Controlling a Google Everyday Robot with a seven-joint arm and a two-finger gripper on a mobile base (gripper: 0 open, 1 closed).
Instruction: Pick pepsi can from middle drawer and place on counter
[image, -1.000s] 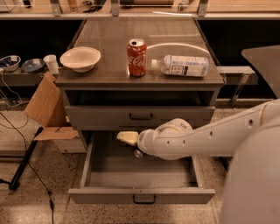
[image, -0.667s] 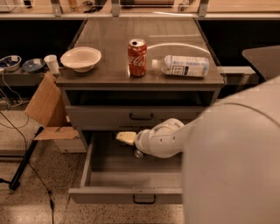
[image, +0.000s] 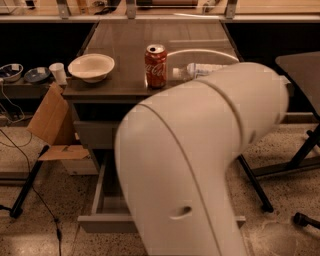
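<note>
Camera view, the only one.

- White arm (image: 200, 160) fills the middle and right of the frame, close to the lens. It blocks most of the cabinet front.
- End effector: not in sight, hidden somewhere behind or below the arm's bulk. Cannot tell whether it is released, clenched or grasping anything.
- Drawer (image: 100, 222) stands pulled open. Only its left side wall and part of its front edge show, and the interior is covered by the arm.
- Pepsi can: not visible. It is not on the bench (image: 130, 47); judged to be down in the drawer, but that cannot be confirmed.
- Upper drawer front (image: 95, 134) is shut, just under the bench edge.
- On the bench: a white bowl (image: 91, 67) at left, a red can (image: 156, 66) upright near the front edge, and a clear bottle (image: 200, 71) lying on its side to the right of it, partly behind the arm.
- Left of the cabinet: a cardboard box (image: 50, 117) on the floor and a small white cup (image: 59, 73) on a low shelf.

Doing the step well (judgement): lift straight up until clear of the drawer walls and the upper drawer front before swinging toward the bench. Set down in the bare stretch between bowl and red can or behind them, not against the bottle.

Writing: white Coca-Cola script on the red can. The bottle label is unreadable.
</note>
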